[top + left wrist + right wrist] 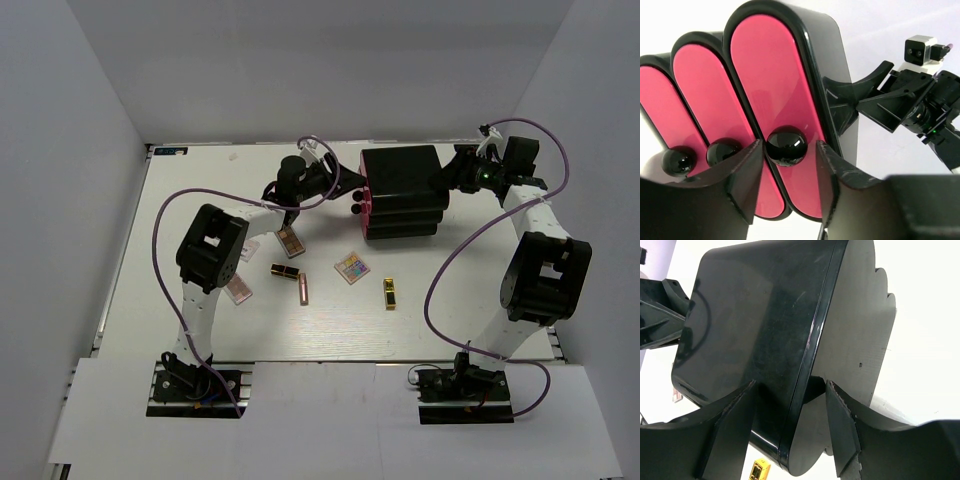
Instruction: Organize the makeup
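no text, label or number is legible anywhere.

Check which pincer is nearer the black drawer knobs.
Left. The left pincer is open and straddles one knob, with a finger on each side. The right pincer is at the opposite, back end of the box, straddling its rear edge.

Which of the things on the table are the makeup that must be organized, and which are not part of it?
Makeup to organize:
long brown palette
long pinkish palette
square pastel palette
black-gold lipstick
copper lipstick
gold lipstick

Not makeup:
black drawer box, with its pink drawers and black knobs
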Action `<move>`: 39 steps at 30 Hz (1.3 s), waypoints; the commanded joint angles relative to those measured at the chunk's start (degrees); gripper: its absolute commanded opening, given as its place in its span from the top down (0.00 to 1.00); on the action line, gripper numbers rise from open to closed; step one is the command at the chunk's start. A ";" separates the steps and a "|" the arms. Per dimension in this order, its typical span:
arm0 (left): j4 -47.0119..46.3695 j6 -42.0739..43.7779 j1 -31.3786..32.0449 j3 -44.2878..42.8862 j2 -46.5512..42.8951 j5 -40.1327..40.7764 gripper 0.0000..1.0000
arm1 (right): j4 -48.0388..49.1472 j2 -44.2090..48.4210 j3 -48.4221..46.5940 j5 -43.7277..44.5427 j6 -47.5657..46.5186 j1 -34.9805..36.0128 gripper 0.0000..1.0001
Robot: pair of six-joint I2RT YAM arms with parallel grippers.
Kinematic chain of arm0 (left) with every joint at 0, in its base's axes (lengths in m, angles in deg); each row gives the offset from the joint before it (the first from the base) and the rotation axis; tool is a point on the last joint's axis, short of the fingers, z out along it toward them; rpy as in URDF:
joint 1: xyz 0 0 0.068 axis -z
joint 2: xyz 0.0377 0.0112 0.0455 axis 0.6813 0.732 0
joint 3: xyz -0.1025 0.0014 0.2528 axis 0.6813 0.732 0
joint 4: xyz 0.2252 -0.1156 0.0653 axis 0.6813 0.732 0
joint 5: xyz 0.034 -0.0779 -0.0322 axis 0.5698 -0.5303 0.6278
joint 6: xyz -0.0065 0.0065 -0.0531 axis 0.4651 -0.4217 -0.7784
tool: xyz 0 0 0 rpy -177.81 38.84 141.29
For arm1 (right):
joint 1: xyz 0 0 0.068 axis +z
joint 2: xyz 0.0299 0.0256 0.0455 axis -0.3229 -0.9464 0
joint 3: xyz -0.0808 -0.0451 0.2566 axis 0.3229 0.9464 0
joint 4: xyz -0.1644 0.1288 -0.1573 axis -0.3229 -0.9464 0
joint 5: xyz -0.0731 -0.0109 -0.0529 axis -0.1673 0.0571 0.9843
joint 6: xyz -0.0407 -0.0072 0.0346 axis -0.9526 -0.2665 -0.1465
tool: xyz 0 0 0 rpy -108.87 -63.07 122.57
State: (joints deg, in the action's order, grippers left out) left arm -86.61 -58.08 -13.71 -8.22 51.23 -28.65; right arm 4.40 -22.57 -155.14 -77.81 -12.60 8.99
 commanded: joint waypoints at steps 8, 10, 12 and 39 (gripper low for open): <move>-4.94 -3.13 1.00 1.16 1.55 -2.05 0.54 | -0.22 -1.72 -1.38 -2.90 0.22 1.06 0.43; -4.76 -3.13 1.00 1.16 1.46 -1.96 0.58 | -0.31 -1.72 -1.47 -2.55 0.31 0.88 0.43; -4.76 -3.13 1.00 1.94 0.85 -1.35 0.63 | -0.48 -1.63 -1.47 -1.41 0.31 0.71 0.44; 12.55 8.39 -7.78 14.25 -14.09 1.38 0.70 | -3.03 -3.39 -2.26 4.48 -0.04 -1.76 0.46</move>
State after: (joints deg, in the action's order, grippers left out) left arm -80.47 -53.21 -20.05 4.24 40.10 -29.66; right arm 4.25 -23.81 -156.56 -77.27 -11.05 7.97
